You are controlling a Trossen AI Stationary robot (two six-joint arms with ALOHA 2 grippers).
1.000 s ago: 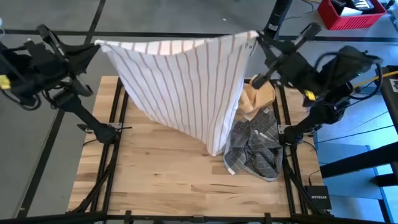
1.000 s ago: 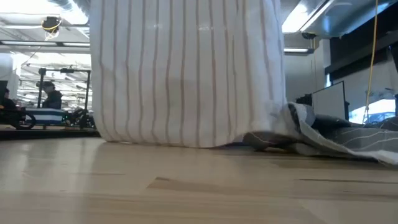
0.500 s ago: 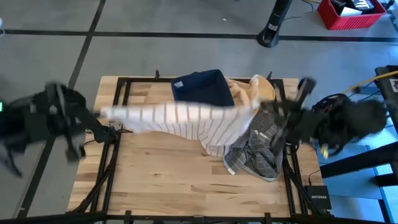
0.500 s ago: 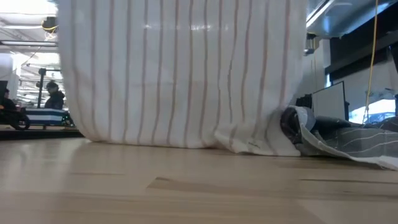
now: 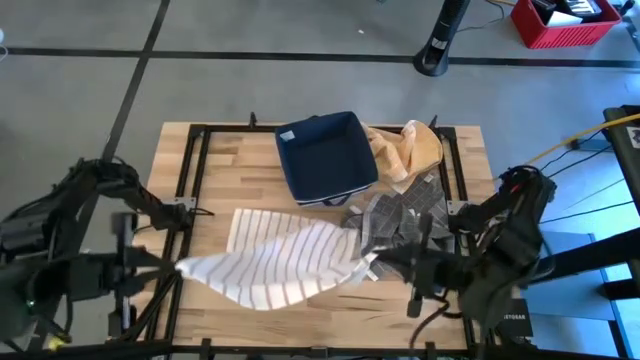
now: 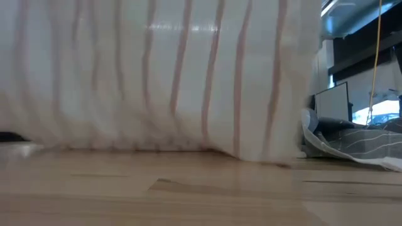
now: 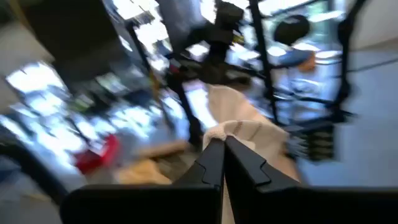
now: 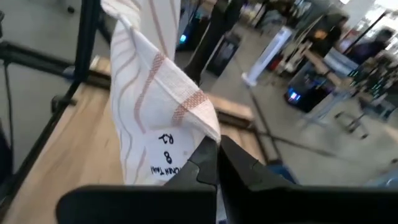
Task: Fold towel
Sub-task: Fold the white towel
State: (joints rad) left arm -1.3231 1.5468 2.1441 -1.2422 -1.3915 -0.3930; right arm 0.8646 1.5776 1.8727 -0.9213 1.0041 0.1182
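1. Now, you have the striped towel stretched across the lower middle of the high view, its far edge lying on the wooden table.
2. Your left gripper sits at lower left, fingers pressed shut on one towel corner.
3. Your right gripper sits at lower right of centre, likewise clamped on the other corner.
4. Above the towel you see a dark blue bin, with a grey checked cloth and a tan cloth to its right.
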